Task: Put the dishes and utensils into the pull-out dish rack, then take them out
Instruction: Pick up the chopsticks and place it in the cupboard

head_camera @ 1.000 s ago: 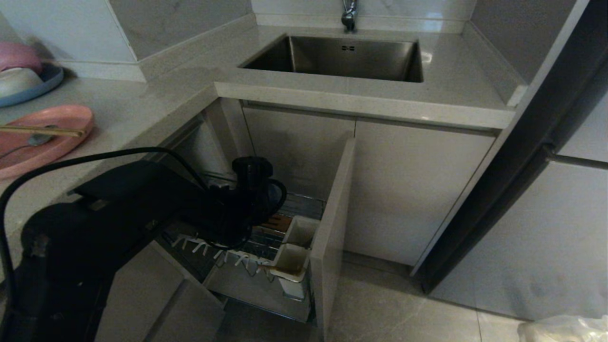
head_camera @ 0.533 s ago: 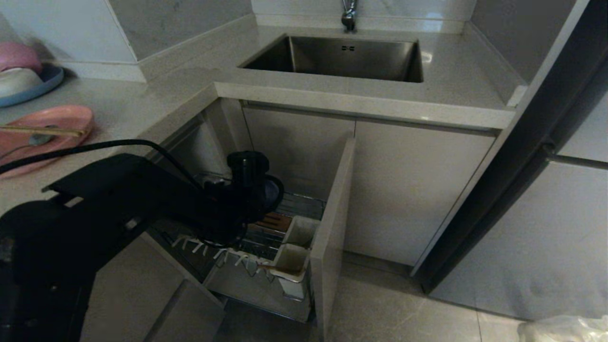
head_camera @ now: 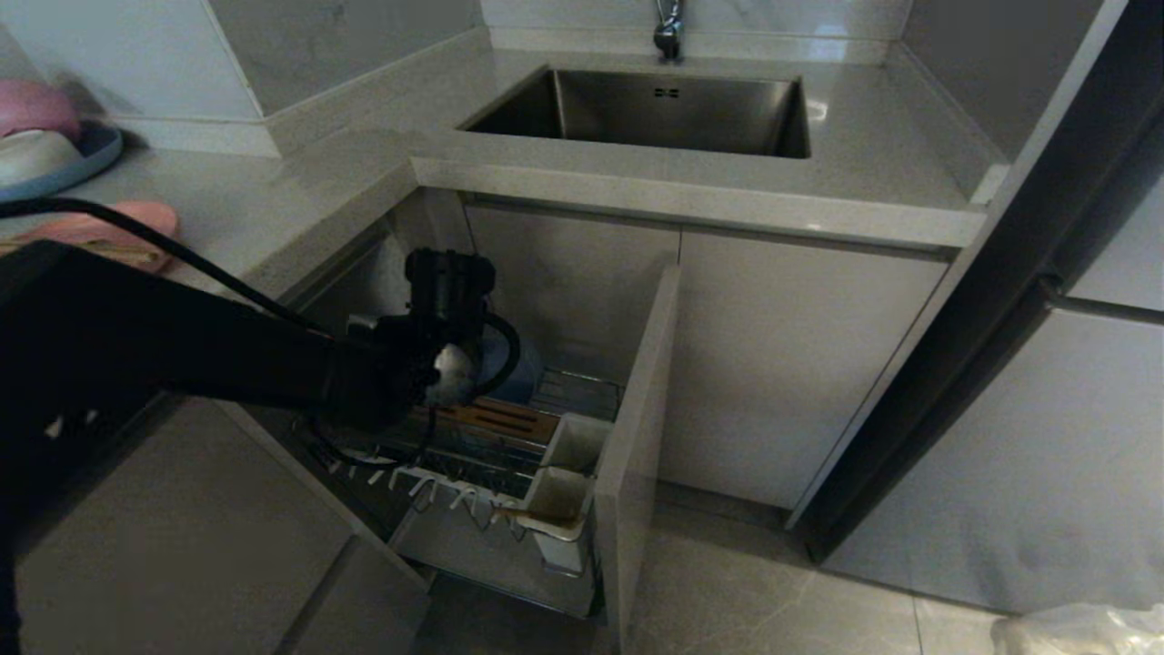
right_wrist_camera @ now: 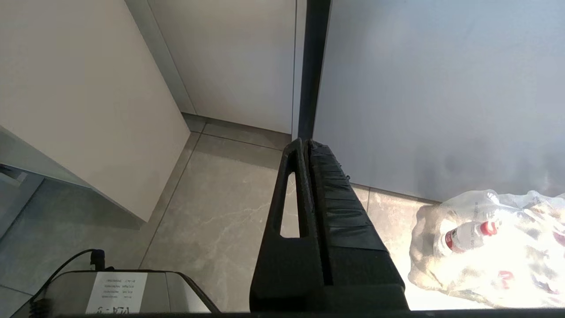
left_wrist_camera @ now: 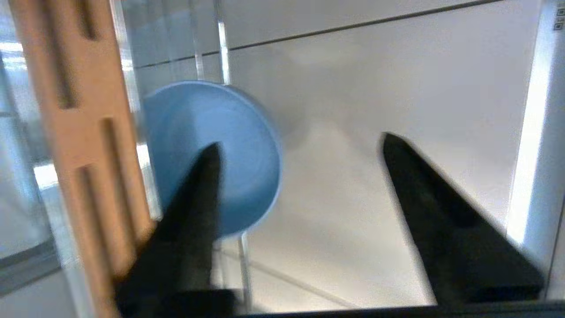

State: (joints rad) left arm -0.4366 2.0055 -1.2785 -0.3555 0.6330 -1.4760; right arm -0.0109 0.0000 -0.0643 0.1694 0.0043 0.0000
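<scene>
Hovering left pincer [left_wrist_camera: 300,145] wide open and empty, blue-grey bowl [left_wrist_camera: 212,154] racked, no legible writing.

My left gripper [left_wrist_camera: 300,145] has its two black tapered fingers [left_wrist_camera: 194,212] spread well apart with nothing between them. Past one fingertip stands the round, matte blue-grey bowl [left_wrist_camera: 220,132], set on edge among thin chrome wires [left_wrist_camera: 220,44] of the pull-out dish rack. Just beside the bowl runs the rack's light-brown wooden strip [left_wrist_camera: 84,132] with its long dark slots. Behind everything lies a pale beige cabinet panel [left_wrist_camera: 375,79], blurred.
</scene>
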